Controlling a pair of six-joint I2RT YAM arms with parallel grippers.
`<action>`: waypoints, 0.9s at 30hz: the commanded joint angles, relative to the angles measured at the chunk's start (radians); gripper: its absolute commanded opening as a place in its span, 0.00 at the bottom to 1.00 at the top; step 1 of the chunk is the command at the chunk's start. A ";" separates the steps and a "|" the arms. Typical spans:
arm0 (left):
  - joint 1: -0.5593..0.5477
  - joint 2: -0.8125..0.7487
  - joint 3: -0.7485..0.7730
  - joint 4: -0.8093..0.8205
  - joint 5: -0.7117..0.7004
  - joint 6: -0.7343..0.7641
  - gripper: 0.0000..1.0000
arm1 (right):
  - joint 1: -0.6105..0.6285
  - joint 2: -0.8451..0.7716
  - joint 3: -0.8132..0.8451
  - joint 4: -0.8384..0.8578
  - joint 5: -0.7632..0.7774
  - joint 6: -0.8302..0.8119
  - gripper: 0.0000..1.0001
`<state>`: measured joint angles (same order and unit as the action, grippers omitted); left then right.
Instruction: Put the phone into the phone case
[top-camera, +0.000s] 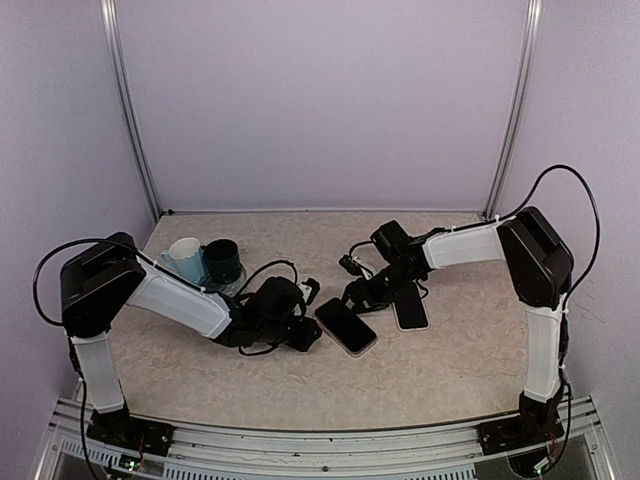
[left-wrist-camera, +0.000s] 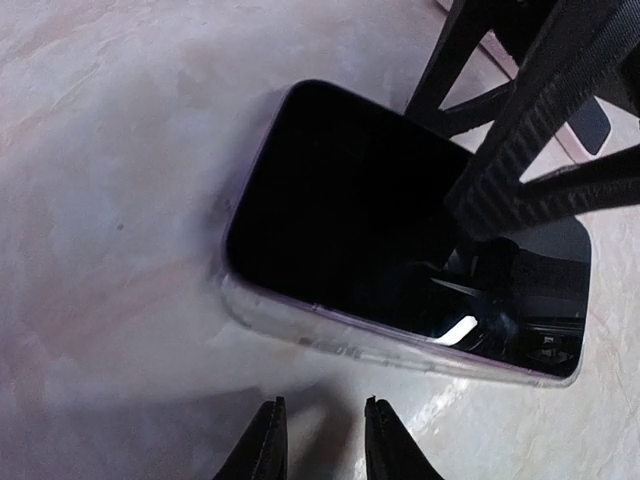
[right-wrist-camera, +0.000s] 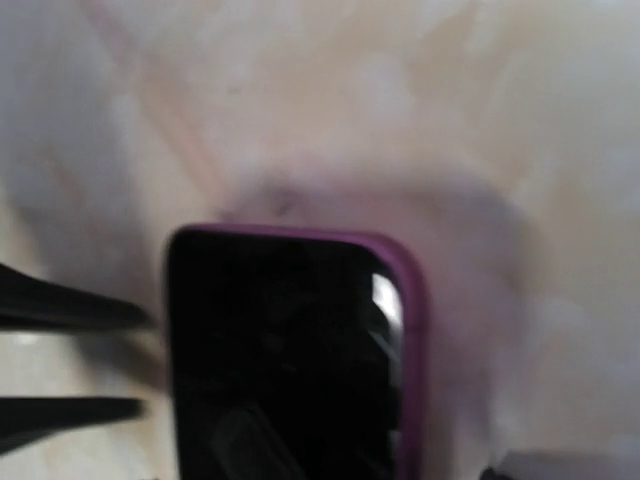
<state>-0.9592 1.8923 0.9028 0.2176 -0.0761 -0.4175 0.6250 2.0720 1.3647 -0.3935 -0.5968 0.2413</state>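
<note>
A phone (top-camera: 347, 326) with a black screen and purple edge lies flat at mid-table, seated in a clear case (left-wrist-camera: 330, 335) whose rim shows along its near side. My left gripper (top-camera: 314, 336) is just left of it. In the left wrist view the left gripper (left-wrist-camera: 322, 420) is narrowly open and empty, a short way from the case's long side. My right gripper (top-camera: 368, 295) is over the phone's far end, and a ribbed finger (left-wrist-camera: 530, 120) reaches down onto the screen. The right wrist view is blurred and shows the phone (right-wrist-camera: 280, 350), while my right gripper's own fingers are not distinguishable.
A second flat, phone-shaped object (top-camera: 411, 306) lies just right of the phone. A pale cup (top-camera: 185, 258) and a dark cup (top-camera: 222, 262) stand at the back left. Black cables loop around the left wrist (top-camera: 262, 280).
</note>
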 joint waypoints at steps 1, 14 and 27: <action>0.026 0.091 0.025 0.007 0.071 -0.007 0.25 | -0.007 0.052 -0.077 0.055 -0.151 0.043 0.69; 0.102 0.193 0.022 0.050 0.226 -0.040 0.07 | 0.000 0.029 -0.157 0.493 -0.346 0.389 0.67; 0.138 0.171 -0.005 0.079 0.211 -0.039 0.08 | 0.030 0.040 -0.124 0.503 -0.291 0.437 0.42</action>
<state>-0.8349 2.0144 0.9428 0.4171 0.1616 -0.4522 0.6476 2.1284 1.2343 0.0769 -0.8497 0.6712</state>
